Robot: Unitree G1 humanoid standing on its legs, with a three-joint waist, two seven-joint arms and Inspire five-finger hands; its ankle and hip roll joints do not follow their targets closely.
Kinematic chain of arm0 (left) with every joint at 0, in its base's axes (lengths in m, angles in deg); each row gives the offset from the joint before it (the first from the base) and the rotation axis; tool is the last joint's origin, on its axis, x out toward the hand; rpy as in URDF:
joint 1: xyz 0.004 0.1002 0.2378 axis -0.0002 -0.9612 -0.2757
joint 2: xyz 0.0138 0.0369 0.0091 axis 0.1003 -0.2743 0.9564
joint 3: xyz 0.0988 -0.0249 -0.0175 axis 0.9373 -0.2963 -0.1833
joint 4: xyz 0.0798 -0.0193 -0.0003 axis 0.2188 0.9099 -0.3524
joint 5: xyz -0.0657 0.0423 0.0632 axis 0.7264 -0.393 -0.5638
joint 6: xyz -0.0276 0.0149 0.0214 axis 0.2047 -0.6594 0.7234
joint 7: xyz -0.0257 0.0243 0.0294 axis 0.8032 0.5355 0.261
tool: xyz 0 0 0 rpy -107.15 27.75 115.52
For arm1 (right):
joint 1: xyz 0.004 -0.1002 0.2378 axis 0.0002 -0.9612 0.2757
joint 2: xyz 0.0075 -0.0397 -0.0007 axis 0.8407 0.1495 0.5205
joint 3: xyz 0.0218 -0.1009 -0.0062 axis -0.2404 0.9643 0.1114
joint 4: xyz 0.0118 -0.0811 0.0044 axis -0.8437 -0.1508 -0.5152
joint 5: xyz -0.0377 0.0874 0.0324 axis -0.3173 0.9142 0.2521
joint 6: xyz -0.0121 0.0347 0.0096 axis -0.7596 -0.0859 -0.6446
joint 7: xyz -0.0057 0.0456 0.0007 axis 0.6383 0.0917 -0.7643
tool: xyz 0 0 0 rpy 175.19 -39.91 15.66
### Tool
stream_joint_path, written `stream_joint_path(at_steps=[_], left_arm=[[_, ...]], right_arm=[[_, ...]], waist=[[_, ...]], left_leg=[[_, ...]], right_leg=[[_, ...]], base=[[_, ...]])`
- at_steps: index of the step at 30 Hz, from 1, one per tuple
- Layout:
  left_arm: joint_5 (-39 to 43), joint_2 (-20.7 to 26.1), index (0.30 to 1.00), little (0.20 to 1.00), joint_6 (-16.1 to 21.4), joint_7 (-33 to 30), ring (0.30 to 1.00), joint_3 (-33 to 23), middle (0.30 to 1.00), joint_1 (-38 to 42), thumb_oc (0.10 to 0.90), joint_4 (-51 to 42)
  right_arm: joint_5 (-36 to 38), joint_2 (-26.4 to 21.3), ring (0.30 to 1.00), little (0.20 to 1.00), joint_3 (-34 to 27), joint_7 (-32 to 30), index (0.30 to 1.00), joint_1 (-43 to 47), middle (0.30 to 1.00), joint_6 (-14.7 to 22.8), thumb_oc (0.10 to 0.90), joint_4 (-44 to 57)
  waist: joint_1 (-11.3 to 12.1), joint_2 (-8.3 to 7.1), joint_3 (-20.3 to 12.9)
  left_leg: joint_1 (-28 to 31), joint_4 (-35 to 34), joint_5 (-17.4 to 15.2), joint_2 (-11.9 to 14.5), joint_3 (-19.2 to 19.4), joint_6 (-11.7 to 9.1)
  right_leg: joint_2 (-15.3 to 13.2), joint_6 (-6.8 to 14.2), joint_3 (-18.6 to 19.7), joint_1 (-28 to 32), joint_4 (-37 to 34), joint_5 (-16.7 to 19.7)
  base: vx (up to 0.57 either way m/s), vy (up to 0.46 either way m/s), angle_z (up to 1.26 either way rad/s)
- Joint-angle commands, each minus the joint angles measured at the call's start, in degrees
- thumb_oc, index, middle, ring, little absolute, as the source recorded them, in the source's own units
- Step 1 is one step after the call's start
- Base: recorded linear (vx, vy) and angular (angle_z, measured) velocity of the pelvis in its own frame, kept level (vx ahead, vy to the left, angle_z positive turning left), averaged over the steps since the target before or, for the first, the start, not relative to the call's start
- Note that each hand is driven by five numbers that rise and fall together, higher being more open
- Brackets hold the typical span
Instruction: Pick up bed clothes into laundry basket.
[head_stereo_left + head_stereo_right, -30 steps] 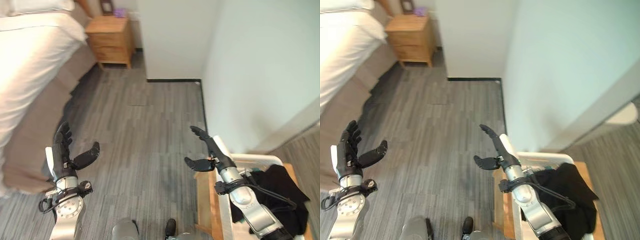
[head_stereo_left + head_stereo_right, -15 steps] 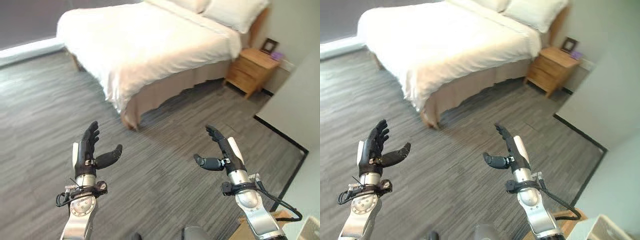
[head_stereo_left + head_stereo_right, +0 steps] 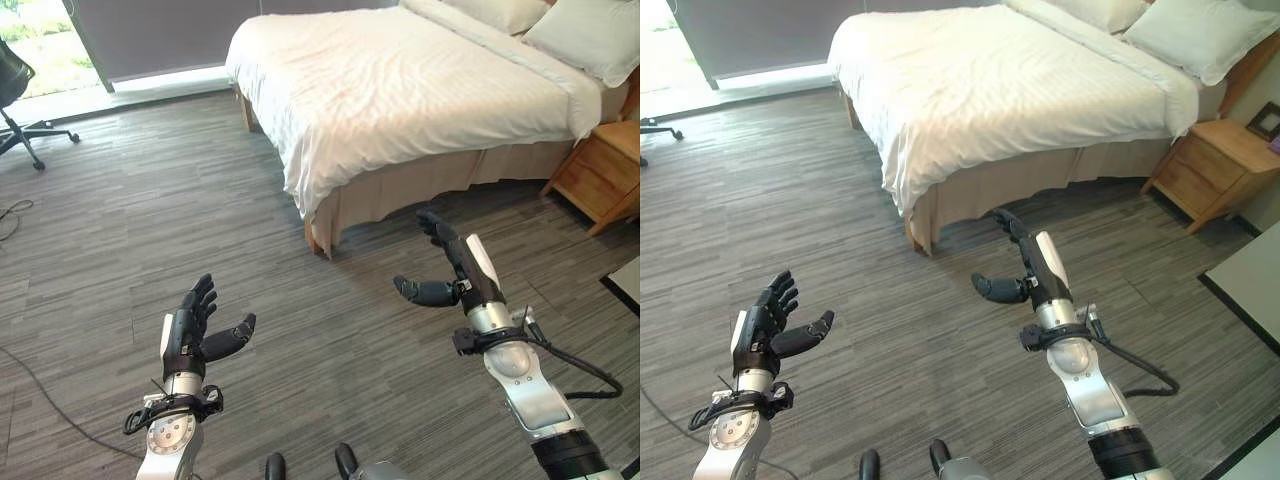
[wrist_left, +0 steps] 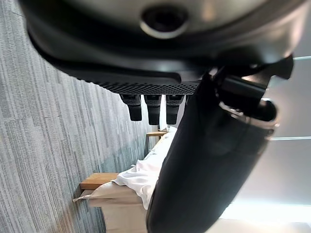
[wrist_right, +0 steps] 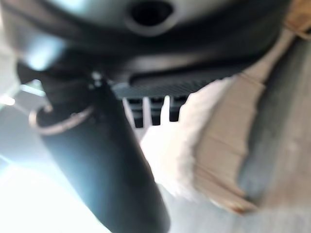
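Observation:
A bed (image 3: pixel 420 90) with a white cover and a tan skirt stands ahead across the grey plank floor, with white pillows (image 3: pixel 585 35) at its head. No clothes can be made out on the cover. My left hand (image 3: pixel 187 332) is raised low on the left, open, fingers straight and thumb out, holding nothing. On the right my right hand (image 3: pixel 452 265) is held up open and empty, a short way before the bed's near corner (image 3: pixel 318 225). The right wrist view has the white cover and tan skirt (image 5: pixel 218 141) past the fingers.
A wooden nightstand (image 3: pixel 605 175) stands to the right of the bed. A black office chair (image 3: pixel 20 105) sits at the far left by a bright window. A white wall edge (image 3: pixel 1245 290) shows at the right border.
The camera has swung left: the wall corner and the basket with dark clothing left the view, and the whole bed came in. Both hands stay raised, open and empty.

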Motion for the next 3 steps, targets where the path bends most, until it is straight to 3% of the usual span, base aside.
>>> stream_joint_path(at_steps=[1,3], left_arm=[[0.1,4.8,0.900,0.900,4.4,0.4,0.900,-3.2,0.900,3.8,0.800,-4.2],[-0.4,4.8,0.900,0.900,4.1,0.3,0.900,-3.5,0.900,3.4,0.800,-3.9]], right_arm=[[2.0,1.9,0.900,0.900,-1.9,-1.8,0.900,4.4,0.900,5.1,0.800,4.0],[2.0,2.1,0.900,0.900,-2.0,-1.6,0.900,3.9,0.900,5.0,0.800,4.1]], waist=[[-0.2,-4.55,-5.4],[-0.4,-4.55,-5.5]], left_leg=[[2.3,0.2,-9.7,-2.1,1.6,-0.9],[2.9,0.1,-10.1,-2.1,1.9,-0.9]], right_leg=[[-7.6,3.9,2.1,0.8,-2.5,-4.9],[-7.8,3.9,1.6,1.0,-2.4,-5.0]], base=[[0.03,-0.001,0.35],[0.05,0.012,0.17]])
